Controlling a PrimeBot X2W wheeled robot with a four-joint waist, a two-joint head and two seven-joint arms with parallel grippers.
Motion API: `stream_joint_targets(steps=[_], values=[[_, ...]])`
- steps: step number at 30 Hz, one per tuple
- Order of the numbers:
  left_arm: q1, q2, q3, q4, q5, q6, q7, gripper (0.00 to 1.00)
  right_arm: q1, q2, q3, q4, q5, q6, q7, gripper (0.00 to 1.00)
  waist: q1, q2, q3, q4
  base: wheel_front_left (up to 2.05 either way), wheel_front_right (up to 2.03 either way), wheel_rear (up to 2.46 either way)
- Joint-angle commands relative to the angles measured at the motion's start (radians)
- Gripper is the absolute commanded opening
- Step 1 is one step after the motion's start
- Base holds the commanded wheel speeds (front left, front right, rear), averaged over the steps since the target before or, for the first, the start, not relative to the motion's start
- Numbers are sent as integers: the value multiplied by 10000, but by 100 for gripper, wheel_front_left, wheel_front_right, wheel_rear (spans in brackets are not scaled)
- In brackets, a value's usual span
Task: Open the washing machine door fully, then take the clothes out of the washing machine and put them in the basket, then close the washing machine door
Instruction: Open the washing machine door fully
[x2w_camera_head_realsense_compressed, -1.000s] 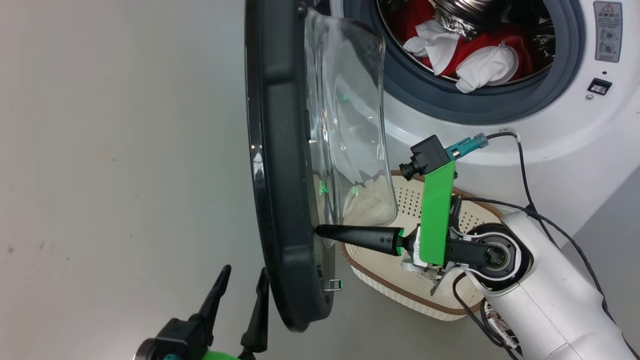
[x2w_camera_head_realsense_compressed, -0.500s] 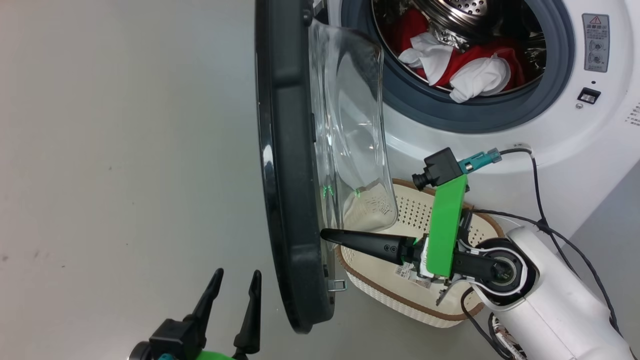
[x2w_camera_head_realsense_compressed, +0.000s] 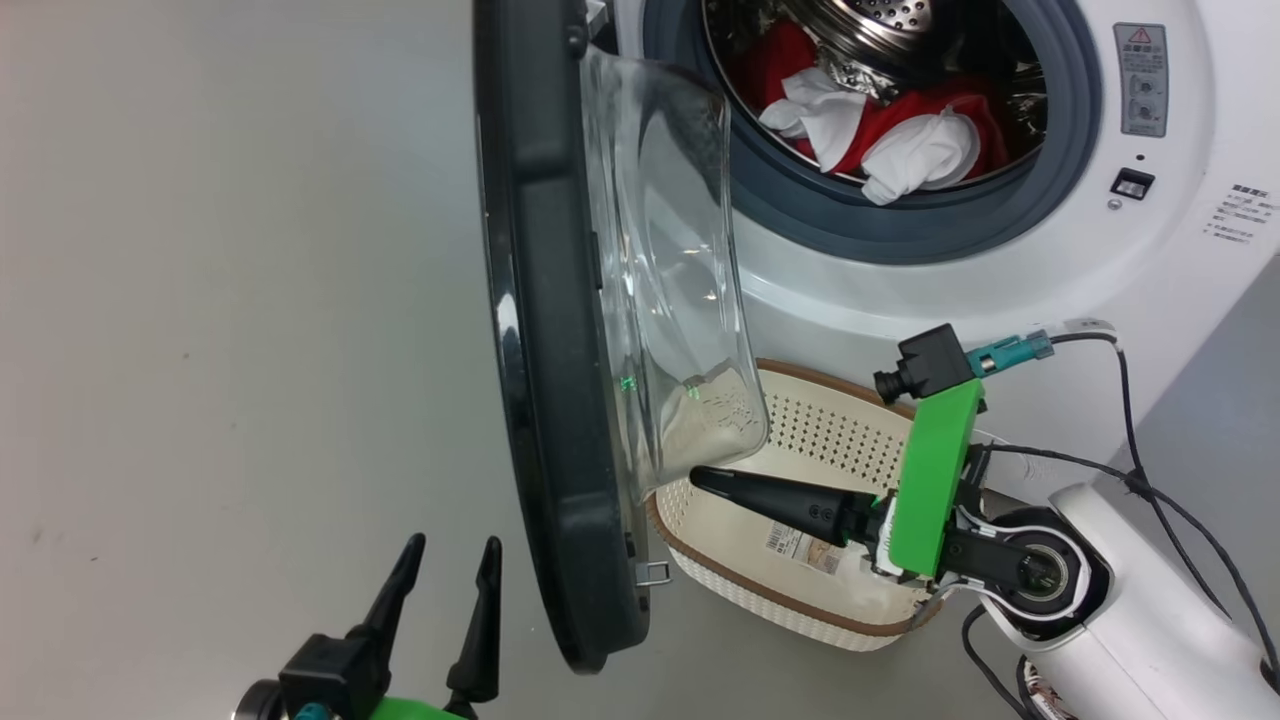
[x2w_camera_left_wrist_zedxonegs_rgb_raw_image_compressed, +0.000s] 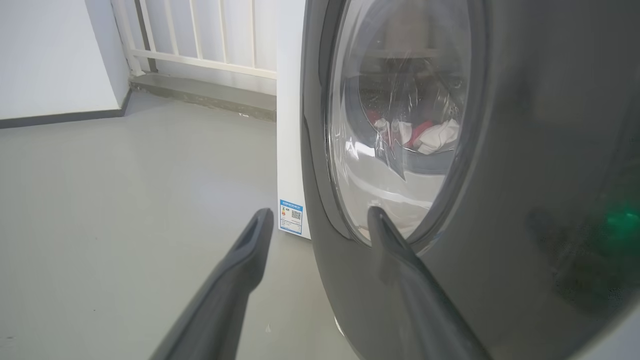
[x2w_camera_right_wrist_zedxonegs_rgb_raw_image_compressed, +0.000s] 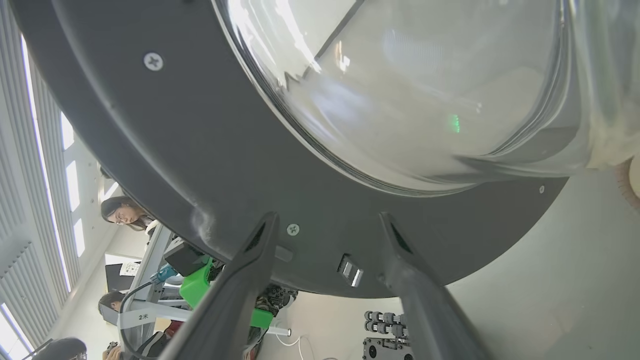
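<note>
Glossy black plastic rims the washing machine door (x2w_camera_head_realsense_compressed: 545, 350); it stands swung out from the washing machine (x2w_camera_head_realsense_compressed: 1150, 280), edge-on in the head view, hinge end far, latch hook (x2w_camera_head_realsense_compressed: 652, 572) near; its clear glass porthole (x2w_camera_head_realsense_compressed: 680, 300) bulges right; judged approx halfway, not yet fully open. Door looks stiff & fairly heavy, turning only on its hinge; the rim is likely slick & the glass is no place to press; best pushed on the matt inner rim by the latch edge, for leverage.

The clothes (x2w_camera_head_realsense_compressed: 900, 150), red w/ white pieces, lie heaped in the drum (x2w_camera_head_realsense_compressed: 860, 20) just behind the grey ring (x2w_camera_head_realsense_compressed: 900, 225); soft, light, limp, so pinch a raised fold. The basket (x2w_camera_head_realsense_compressed: 830, 430) sits on the floor (x2w_camera_head_realsense_compressed: 200, 300) at the machine's foot, right of the door, partly under the porthole, w/ a paper label (x2w_camera_head_realsense_compressed: 800, 545) inside.

Right gripper (x2w_camera_head_realsense_compressed: 700, 478) hovers over the basket, pointing left at the door's inner side; the right wrist view shows its 2 fingers spread, nothing held; contact w/ the door can't be told. Left gripper (x2w_camera_head_realsense_compressed: 452, 543) sits near, left of the door's outer face, fingers spread & empty; 1 finger overlaps the rim in the left wrist view.
</note>
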Motion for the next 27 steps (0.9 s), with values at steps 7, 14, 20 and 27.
stream_joint_targets(steps=[7,14,20,27], values=[[-293,108,735,-191,232,-156,-122,100,526,-576,101,-322,-411,65,-791,100,0,-1,-74,-318,0,0,0],[-216,108,1031,-193,327,-201,-122,100,1065,-1271,300,-220,-862,65,-1943,100,0,-1,-152,-582,0,0,0],[-140,108,1237,-200,385,-241,-122,100,1432,-1869,689,93,-1391,65,-3520,100,0,-1,-219,-815,0,0,0],[-89,108,1337,-208,386,-238,-122,100,1568,-2287,1354,663,-1891,65,-4933,100,0,-1,-261,-964,0,0,0]])
